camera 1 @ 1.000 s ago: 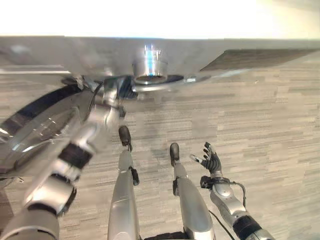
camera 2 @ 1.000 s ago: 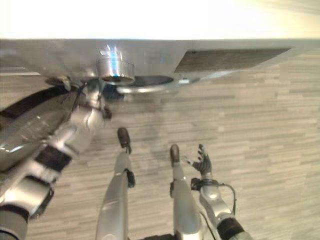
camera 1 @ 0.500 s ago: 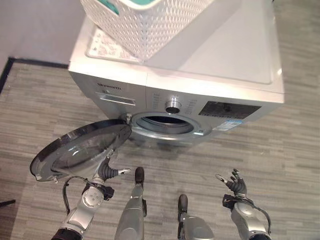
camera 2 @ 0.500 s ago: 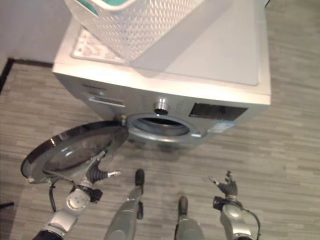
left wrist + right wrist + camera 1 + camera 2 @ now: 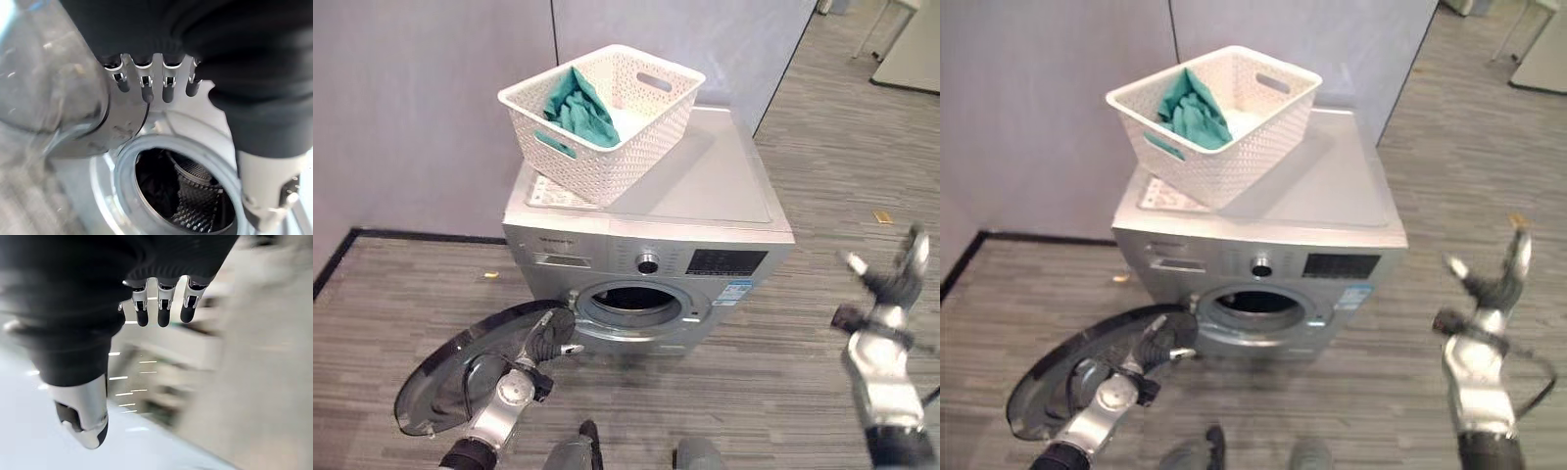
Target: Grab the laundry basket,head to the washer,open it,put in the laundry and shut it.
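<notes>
A white perforated laundry basket (image 5: 641,147) stands on the left part of the silver washer's (image 5: 715,191) top, with teal laundry (image 5: 576,110) in it. The round glass door (image 5: 450,382) hangs wide open to the left of the dark drum opening (image 5: 631,300). My left hand (image 5: 548,341) is open, its fingers (image 5: 167,89) against the door's rim (image 5: 122,122), and the drum (image 5: 188,193) shows past them. My right hand (image 5: 893,284) is raised in the air to the washer's right, open, with its fingers (image 5: 164,308) spread and nothing in it.
A grey wall (image 5: 431,117) stands right behind the washer, with a corner at the back left. Grey plank floor (image 5: 822,166) runs out to the right and front. A small yellow scrap (image 5: 882,216) lies on the floor at the right.
The camera has tilted up, bringing the washer's top and the basket fully into view. My right hand has risen from low by the legs to chest height at the right. The door stays open.
</notes>
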